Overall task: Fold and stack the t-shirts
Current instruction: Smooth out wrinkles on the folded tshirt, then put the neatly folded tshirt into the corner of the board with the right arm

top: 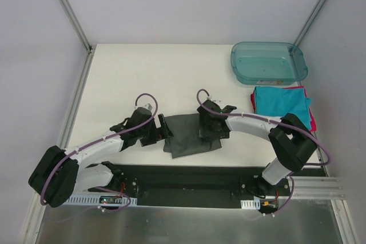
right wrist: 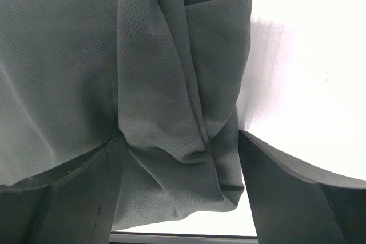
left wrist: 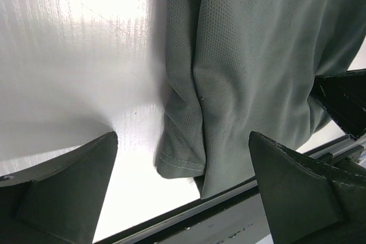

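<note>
Now, grey shirt's place: the grey shirt (top: 189, 136) lies low in the centre of the overhead view, on the white table (top: 143, 72), with its near edge by the black strip (top: 189, 171) where the arms are bolted.
Grey shirt's shape: folded into a rough, slightly skewed rectangle that is rumpled rather than flat.
Grey shirt's cloth: dark charcoal with a fine pin-dot mesh weave, seen close up in the left wrist view (left wrist: 246, 72) and the right wrist view (right wrist: 86, 55).
Folds: long soft creases run down both wrist frames, and several layers are bunched together at the lower middle of each.
Hem: a stitched hem (left wrist: 177, 163) curls under at the lower centre of the left wrist frame.
Left gripper: the left gripper (top: 162, 131) (left wrist: 183, 138) sits at the shirt's left edge, its fingers (left wrist: 63, 198) spread wide, with cloth lying loose between them.
Right gripper: the right gripper (top: 207, 132) (right wrist: 182, 135) is over the shirt's right part, also spread wide, with a thick fold filling the gap.
Other shirts: a folded teal shirt (top: 280, 104) lies on top of a red-pink shirt (top: 252, 102) at centre right, well apart from the grey one.
Tub: a clear teal tub (top: 269, 55) sits at the upper right, just beyond that stack.
</note>
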Robot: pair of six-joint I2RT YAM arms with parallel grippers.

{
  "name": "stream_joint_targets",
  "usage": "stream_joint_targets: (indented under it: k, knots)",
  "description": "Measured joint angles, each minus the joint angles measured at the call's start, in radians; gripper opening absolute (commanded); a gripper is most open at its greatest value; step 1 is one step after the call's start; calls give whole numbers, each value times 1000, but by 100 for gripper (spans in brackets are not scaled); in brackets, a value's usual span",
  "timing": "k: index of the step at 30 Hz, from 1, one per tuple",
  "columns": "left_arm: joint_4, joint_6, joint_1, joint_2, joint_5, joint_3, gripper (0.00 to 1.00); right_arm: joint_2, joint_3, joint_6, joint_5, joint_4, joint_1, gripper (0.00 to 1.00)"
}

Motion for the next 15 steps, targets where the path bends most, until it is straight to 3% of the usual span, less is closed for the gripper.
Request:
stream_joint_targets:
  k: [15]
  knots:
    - [-3, -3, 0, -8, -26, -1, 99, -83, 18, 11, 52, 3, 12, 94]
